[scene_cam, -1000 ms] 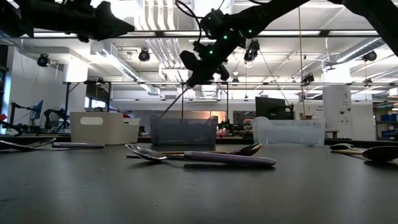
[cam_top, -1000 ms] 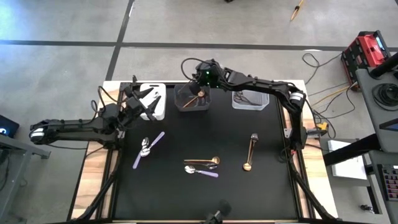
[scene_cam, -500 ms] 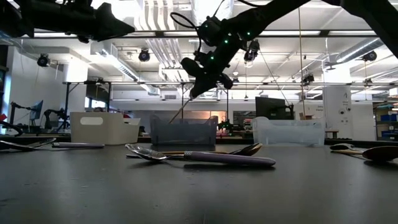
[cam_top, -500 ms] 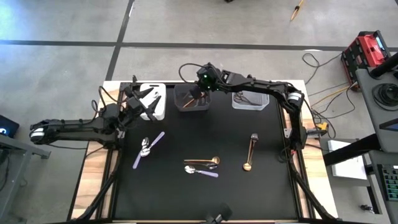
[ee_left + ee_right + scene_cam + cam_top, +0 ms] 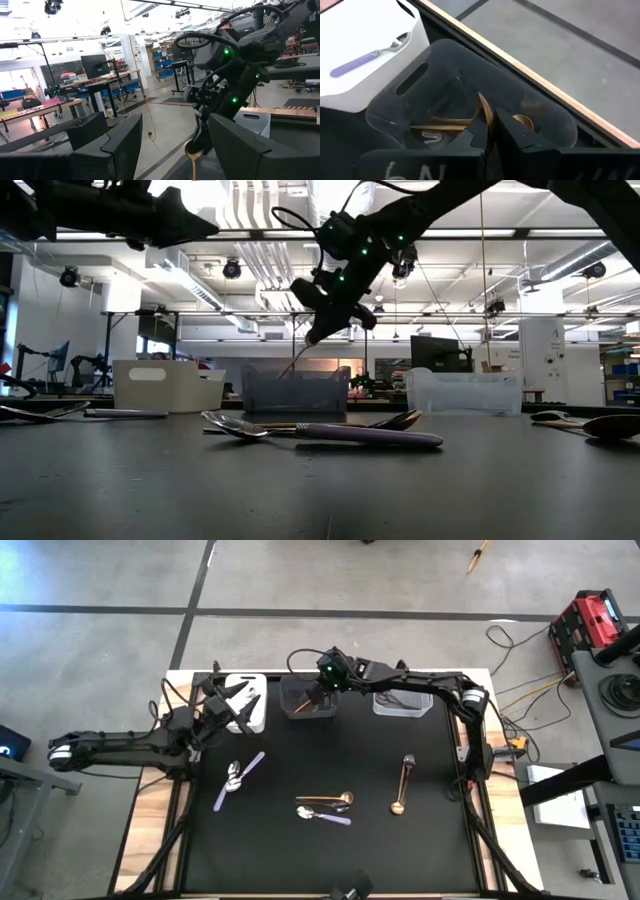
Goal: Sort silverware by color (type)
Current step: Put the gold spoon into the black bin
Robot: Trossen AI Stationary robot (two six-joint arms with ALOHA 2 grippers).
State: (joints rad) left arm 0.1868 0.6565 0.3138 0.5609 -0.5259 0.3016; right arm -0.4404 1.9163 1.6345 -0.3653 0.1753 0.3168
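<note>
My right gripper hovers over the dark bin at the table's far edge, shut on a gold spoon that hangs down into it. More gold pieces lie inside. My left gripper is open and holds nothing above the white bin, which contains a lilac-handled spoon. On the black mat lie lilac-handled spoons, a gold spoon, another lilac one and a gold-and-dark utensil. My right gripper pinches the gold spoon between its two fingers, close to the bowl at its upper end, coming from above and slanting down. The handle hangs steeply below the fingers, its lower end inside the dark bin. Whether it touches the bottom is hidden.
A clear bin with dark utensils stands to the right of the dark bin. The three bins line the far edge of the black mat. Wooden table edges flank the mat. The left arm reaches in from the table's left side.
My right gripper has sunk a little toward the dark bin and shifted slightly left. The gold spoon has swung from a long slant to a steeper hang, and its lower end has gone down into the bin.
</note>
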